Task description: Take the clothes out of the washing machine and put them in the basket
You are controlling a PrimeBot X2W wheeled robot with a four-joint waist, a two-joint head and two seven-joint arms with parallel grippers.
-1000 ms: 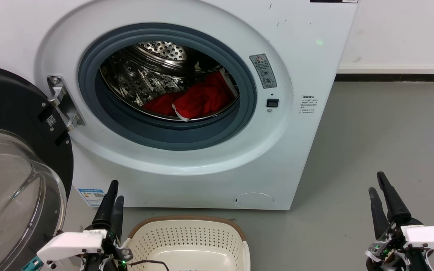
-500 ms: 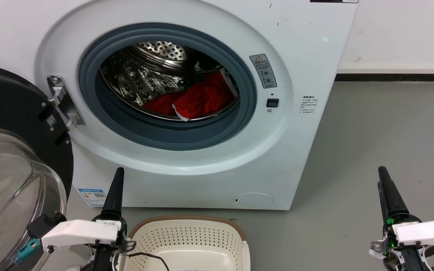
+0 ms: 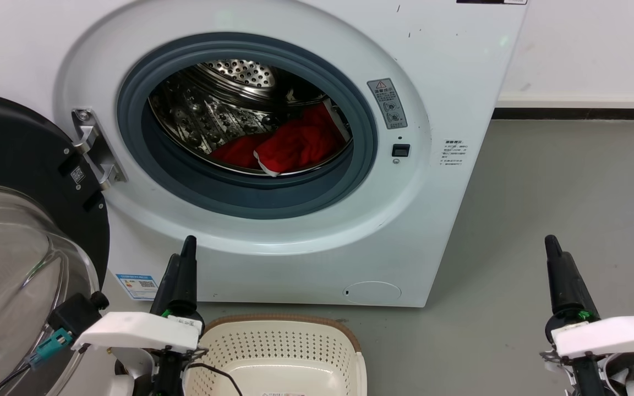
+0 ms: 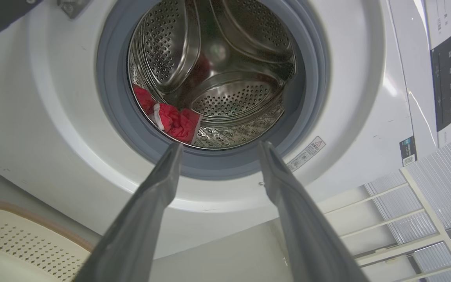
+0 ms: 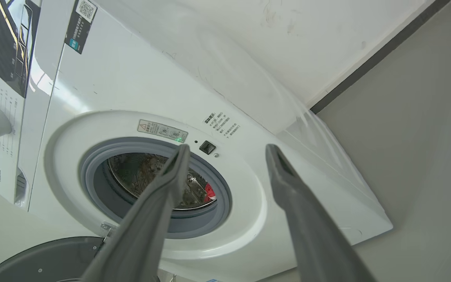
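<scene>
The white washing machine [image 3: 449, 82] stands with its door swung open to the left. Red clothes [image 3: 295, 146] with white trim lie at the lower right of the steel drum, also seen as a red heap [image 4: 174, 123] in the left wrist view. The cream basket [image 3: 273, 346] sits on the floor just below the machine's front and holds nothing. My left gripper [image 3: 182, 256] is open beside the basket's left rim, pointing up at the drum mouth. My right gripper [image 3: 552, 247] is open over the floor, right of the machine. Neither touches anything.
The black-rimmed glass door [image 3: 20, 181] juts out at the left, close beside my left arm. Grey floor [image 3: 570, 181] stretches to the right of the machine, up to a white wall with a dark skirting [image 3: 575, 114].
Both grippers have risen toward the machine front. The left one has drawn in toward the basket's rim. The clothes and the basket lie as before.
</scene>
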